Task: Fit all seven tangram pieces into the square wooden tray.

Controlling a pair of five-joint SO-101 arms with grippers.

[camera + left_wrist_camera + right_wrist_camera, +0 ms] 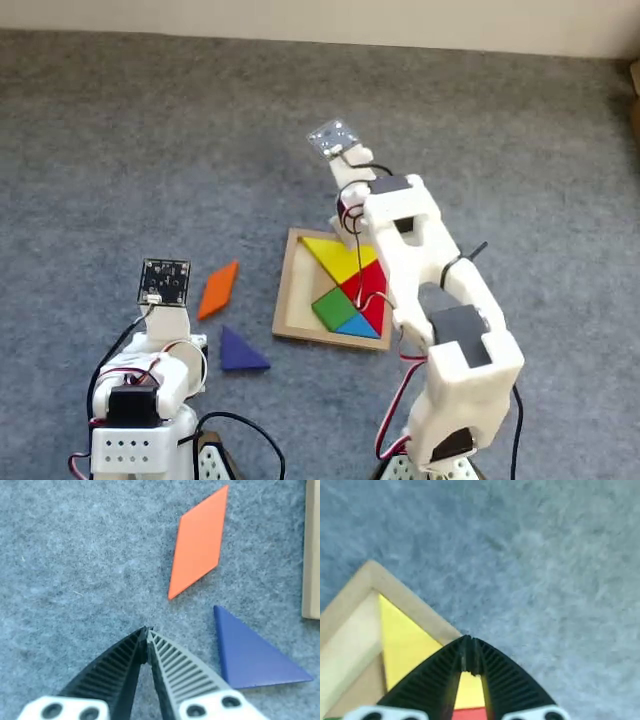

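Plainly, the left claw [147, 632] is pinched shut with nothing between its fingers. Its tips hang over bare carpet [120, 150]. In the left wrist view both loose pieces lie clear of those tips. The orange piece [199, 542] and the navy triangle [250, 652] each sit near the claw and touch neither it nor each other. A strip of the tray [312, 555] shows at that view's edge, beyond the two pieces.

From the high view we place the left arm [140, 390] at the lower left of the frame. The orange piece [218, 290] is just left of the tray [284, 290], and the navy triangle [240, 352] is below it, near the tray's lower left corner.

We find the right claw [470, 642] closed too, tips together and empty. In its wrist view the tips lie at the tray's rim [410, 600], over the edge of the yellow piece [405, 640]. The right arm [430, 270] reaches up from the lower right of the high view and hides part of the tray.

By our count there are two arms, two claws and one tray. We can see seven pieces. Five lie in the tray: the yellow piece [340, 258], a red piece [378, 280], a green piece, a blue piece and a tan piece. The other two are on the carpet.
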